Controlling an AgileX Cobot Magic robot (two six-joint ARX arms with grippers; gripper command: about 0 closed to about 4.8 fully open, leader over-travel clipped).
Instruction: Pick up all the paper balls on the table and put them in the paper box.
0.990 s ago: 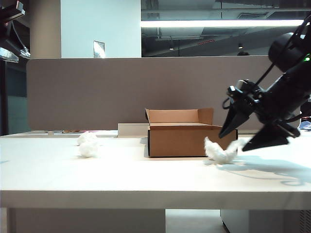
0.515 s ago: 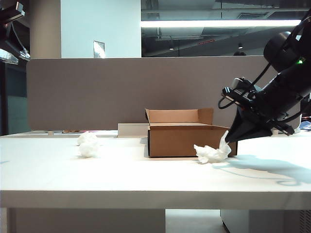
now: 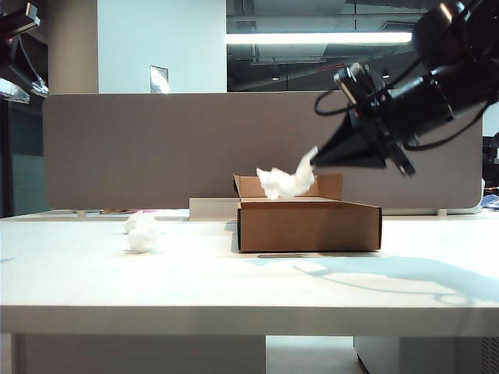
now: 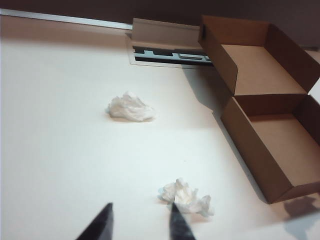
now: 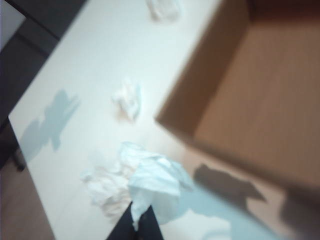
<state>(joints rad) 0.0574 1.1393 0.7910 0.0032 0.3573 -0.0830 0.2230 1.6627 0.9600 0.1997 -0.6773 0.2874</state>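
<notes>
One paper ball is pinched by the shut fingers of the right gripper and is held in the air in front of the paper box. Two more paper balls are left lying on the table. The left gripper is held well above the table, its fingers a little apart and empty.

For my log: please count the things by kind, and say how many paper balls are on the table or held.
Paper balls on the table: 2
Paper balls held by the right gripper: 1
Boxes: 1
Total: 4
</notes>
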